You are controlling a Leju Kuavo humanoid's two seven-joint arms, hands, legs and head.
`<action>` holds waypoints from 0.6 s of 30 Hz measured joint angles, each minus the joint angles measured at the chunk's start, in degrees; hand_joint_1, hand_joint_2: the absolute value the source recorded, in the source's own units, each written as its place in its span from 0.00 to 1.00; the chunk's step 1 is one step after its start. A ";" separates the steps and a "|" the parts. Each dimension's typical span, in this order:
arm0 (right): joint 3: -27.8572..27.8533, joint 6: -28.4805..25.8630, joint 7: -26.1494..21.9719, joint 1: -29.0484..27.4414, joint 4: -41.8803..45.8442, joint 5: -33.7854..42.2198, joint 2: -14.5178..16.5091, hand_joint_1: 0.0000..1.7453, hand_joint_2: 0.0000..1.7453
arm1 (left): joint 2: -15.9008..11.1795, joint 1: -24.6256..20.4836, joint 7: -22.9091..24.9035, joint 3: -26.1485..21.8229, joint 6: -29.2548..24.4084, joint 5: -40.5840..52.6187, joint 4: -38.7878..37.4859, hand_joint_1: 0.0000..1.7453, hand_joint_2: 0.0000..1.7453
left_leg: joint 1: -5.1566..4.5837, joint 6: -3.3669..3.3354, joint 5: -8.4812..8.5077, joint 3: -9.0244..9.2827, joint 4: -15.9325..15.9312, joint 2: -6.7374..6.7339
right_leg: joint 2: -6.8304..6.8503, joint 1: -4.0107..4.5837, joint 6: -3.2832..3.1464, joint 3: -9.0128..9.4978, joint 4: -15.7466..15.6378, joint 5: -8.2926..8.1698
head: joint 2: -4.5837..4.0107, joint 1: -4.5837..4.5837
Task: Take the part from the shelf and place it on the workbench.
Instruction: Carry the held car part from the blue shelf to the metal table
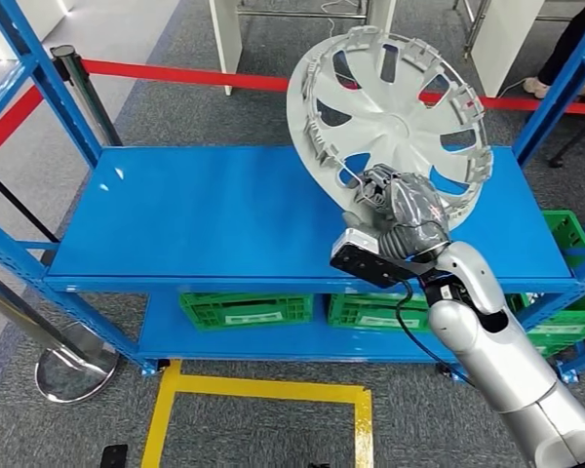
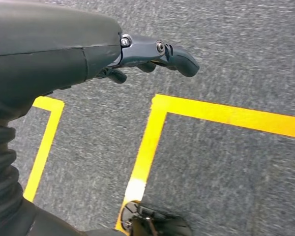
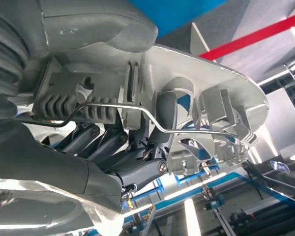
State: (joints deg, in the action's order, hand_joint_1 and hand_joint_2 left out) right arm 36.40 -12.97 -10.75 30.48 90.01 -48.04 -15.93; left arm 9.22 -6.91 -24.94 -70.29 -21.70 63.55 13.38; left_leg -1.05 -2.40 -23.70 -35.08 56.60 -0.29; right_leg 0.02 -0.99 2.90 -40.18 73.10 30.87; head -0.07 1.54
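Note:
The part is a silver wheel cover [image 1: 389, 112], tilted up on edge above the right half of the blue shelf [image 1: 201, 210]. My right hand [image 1: 400, 210] grips its lower rim, fingers wrapped through the spokes. In the right wrist view the wheel cover's rim [image 3: 213, 98] with its clips and wire ring lies across my right hand's thumb and fingers [image 3: 138, 162], which clamp it. My left hand [image 2: 149, 54] hangs over the grey floor, fingers loosely extended and holding nothing.
Green crates [image 1: 246, 310] sit on the lower shelf level. Blue uprights [image 1: 47, 88] frame the rack. A red barrier tape [image 1: 186, 74] on a chrome post [image 1: 76, 363] runs behind it. Yellow floor tape [image 1: 260, 390] marks a box in front. A person's leg [image 1: 569, 49] is at far right.

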 joint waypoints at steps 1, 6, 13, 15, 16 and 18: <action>-0.01 0.04 -0.04 0.00 0.00 0.03 0.00 1.00 1.00 | 0.04 0.00 0.00 -0.01 -0.04 -0.01 0.00 0.00 1.00 | 0.22 0.29 0.40 -0.93 0.47 0.00 | 0.06 -0.22 0.37 2.65 -3.09 -1.21 | 0.00 0.00; -0.07 0.32 -0.21 0.12 0.30 0.17 -0.01 1.00 1.00 | 0.17 0.11 -0.01 -0.02 -0.11 0.00 0.00 0.00 1.00 | 0.35 1.75 2.15 -3.58 2.45 0.15 | -0.13 0.05 -0.53 10.41 -14.31 0.54 | 0.00 0.02; -0.48 0.89 -0.20 0.49 0.28 0.43 -0.02 1.00 1.00 | 0.25 0.36 0.03 -0.01 -0.11 0.11 0.00 0.00 1.00 | 0.90 3.37 -9.33 -7.60 17.25 0.25 | 0.12 0.31 -3.31 5.94 -14.12 -3.41 | 0.00 -0.26; -0.85 1.10 -0.14 0.49 0.26 0.68 -0.03 1.00 1.00 | 0.31 0.35 0.04 -0.01 -0.11 0.18 0.00 0.00 1.00 | 0.91 3.07 -8.42 -6.01 18.65 0.26 | 0.11 0.58 -3.28 4.23 -14.08 -4.67 | 0.00 -0.26; -1.08 1.18 -0.11 0.50 0.25 0.81 -0.03 1.00 1.00 | 0.33 0.34 0.04 -0.01 -0.11 0.20 0.00 0.00 1.00 | 0.86 2.72 -7.01 -3.69 16.17 0.29 | 0.09 0.69 -3.20 3.44 -14.07 -5.29 | 0.00 -0.25; -1.48 1.23 -0.09 0.53 0.25 0.98 -0.06 1.00 1.00 | 0.32 0.26 0.04 -0.01 -0.12 0.22 0.00 0.00 1.00 | 0.62 1.92 -5.90 2.20 8.21 0.43 | 0.08 0.81 -2.90 2.38 -14.05 -6.37 | 0.00 -0.21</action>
State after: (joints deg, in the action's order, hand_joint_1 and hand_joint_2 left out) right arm 34.93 -11.74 -10.84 31.01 90.26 -47.05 -15.99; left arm 9.54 -6.65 -24.90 -70.30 -21.82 63.77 13.38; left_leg -0.44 -0.48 -29.60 -32.89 64.81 0.14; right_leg 0.09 -0.18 0.00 -37.80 59.04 24.50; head -0.07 1.32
